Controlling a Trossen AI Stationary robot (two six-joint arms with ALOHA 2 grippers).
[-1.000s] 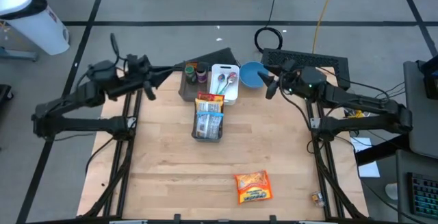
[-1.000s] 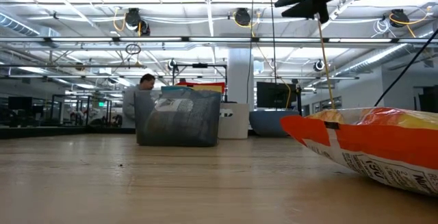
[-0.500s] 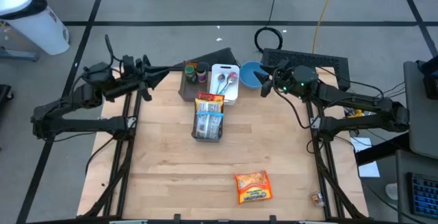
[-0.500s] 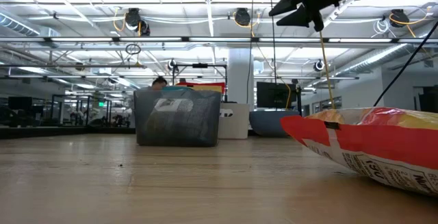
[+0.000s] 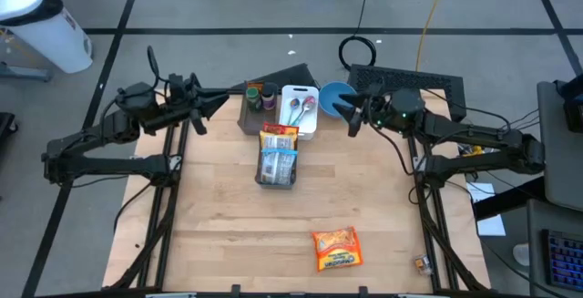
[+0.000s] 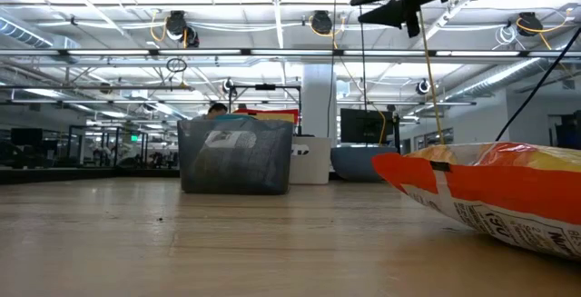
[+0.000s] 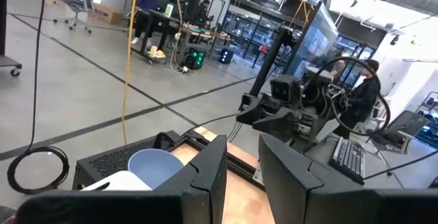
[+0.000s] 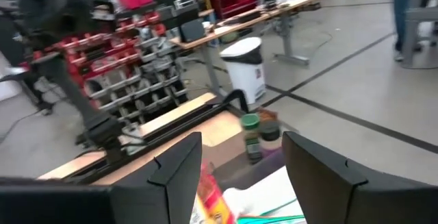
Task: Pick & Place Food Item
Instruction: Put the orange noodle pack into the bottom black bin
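An orange snack bag point(image 5: 337, 248) lies flat on the wooden table near its front edge; it fills the right of the low view point(image 6: 490, 193). A dark mesh basket point(image 5: 276, 166) holding food packets stands at mid-table point(image 6: 236, 156). My left gripper point(image 5: 219, 105) hovers level above the table's far left corner. It is open with nothing between its fingers point(image 7: 243, 162). My right gripper point(image 5: 342, 111) hovers level above the far right, over the blue bowl. It is also open and holds nothing point(image 8: 243, 155). Both grippers are far from the snack bag.
Along the far edge stand a grey holder with spice jars point(image 5: 258, 97), a white tray with spoons point(image 5: 299, 109) and a blue bowl point(image 5: 332, 97). Bare wood lies between the basket and the snack bag. A person shows in the room behind the basket point(image 6: 216, 109).
My right gripper has rolled slightly and stayed nearly level, edging toward the table's left over the blue bowl. It has stayed open. Nothing on the table has moved.
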